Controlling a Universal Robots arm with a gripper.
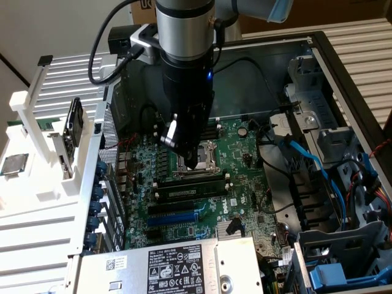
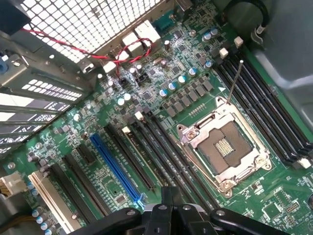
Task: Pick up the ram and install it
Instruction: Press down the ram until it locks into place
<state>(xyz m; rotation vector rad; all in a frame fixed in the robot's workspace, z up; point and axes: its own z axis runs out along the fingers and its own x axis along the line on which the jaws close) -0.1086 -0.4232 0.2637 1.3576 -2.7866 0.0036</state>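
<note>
My gripper (image 1: 191, 160) hangs shut and holds nothing, low over the open CPU socket (image 1: 197, 162) of the motherboard inside the case. In the wrist view the gripper (image 2: 167, 197) shows as one closed tip, with the socket (image 2: 226, 148) just beyond it. Black memory slots (image 1: 191, 187) with white end clips lie beside the socket, on the near side in the exterior view, and appear in the wrist view as memory slots (image 2: 161, 152). A dark expansion card with a metal bracket stands in a white rack at the exterior view's left, well away from the gripper.
A blue expansion slot (image 1: 174, 217) lies next to the memory slots. The power supply (image 1: 177, 266) sits at the near edge. Drive cages and blue cables (image 1: 318, 165) crowd the exterior view's right. A loose CPU chip (image 1: 13, 164) rests on the white rack (image 1: 37, 202).
</note>
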